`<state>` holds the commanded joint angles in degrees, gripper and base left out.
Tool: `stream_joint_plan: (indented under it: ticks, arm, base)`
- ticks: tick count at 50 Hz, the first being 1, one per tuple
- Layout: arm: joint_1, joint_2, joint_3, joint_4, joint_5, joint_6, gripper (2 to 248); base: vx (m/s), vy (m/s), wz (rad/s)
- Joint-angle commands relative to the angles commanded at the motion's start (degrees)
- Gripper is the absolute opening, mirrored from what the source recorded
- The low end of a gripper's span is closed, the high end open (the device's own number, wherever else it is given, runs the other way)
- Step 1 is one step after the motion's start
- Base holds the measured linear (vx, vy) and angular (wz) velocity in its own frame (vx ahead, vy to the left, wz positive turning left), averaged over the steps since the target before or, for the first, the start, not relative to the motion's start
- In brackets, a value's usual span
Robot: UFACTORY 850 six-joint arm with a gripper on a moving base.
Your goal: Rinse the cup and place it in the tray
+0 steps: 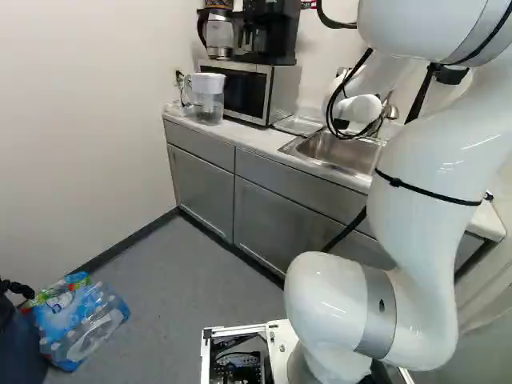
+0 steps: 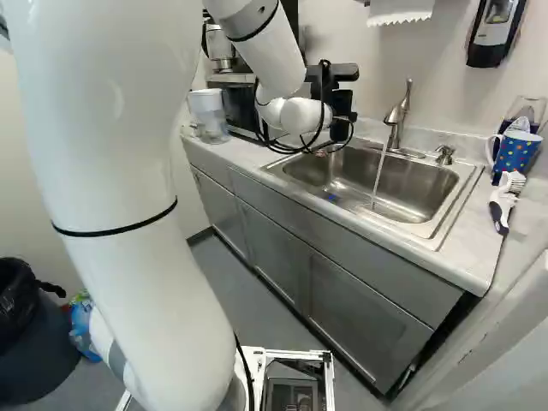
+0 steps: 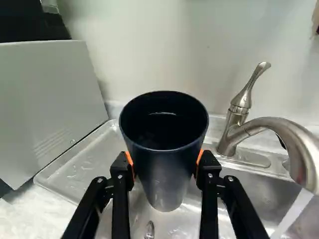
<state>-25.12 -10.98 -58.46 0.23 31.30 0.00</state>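
In the right base view my gripper (image 2: 341, 127) is over the far left end of the sink (image 2: 445, 224), its fingertips mostly hidden. The wrist view shows the gripper (image 3: 164, 167) shut on a dark blue cup (image 3: 167, 174), orange pads against both its sides. The cup's mouth is up, with a glint inside. Beyond and beside it the clear tray (image 3: 75, 172) lies on the counter by the microwave, apart from the cup as far as I can tell. Water runs from the faucet (image 3: 279, 128) into the sink, away from the cup.
A microwave (image 1: 248, 90) and a water pitcher (image 1: 208, 98) stand on the counter beyond the tray. At the right base view's right are a dotted mug (image 2: 515, 154), a brush (image 2: 505, 201) and a soap dispenser on the wall (image 2: 495, 32). Bottled water (image 1: 80, 320) lies on the floor.
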Motion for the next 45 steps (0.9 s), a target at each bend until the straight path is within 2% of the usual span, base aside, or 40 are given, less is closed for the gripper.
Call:
stream_joint_plan:
  ticks: [26, 41, 45]
  arm:
    - [0.20, 1.00, -2.10, 0.00, -3.89, 0.00, 125]
    - [0.20, 1.13, -2.20, 0.00, -3.89, 0.00, 125]
    - [0.20, 1.13, -2.20, 0.00, -3.89, 1.00, 125]
  base:
    - [0.000, 0.000, 0.000]
    - [0.000, 0.000, 0.000]
    - [0.000, 0.000, 0.000]
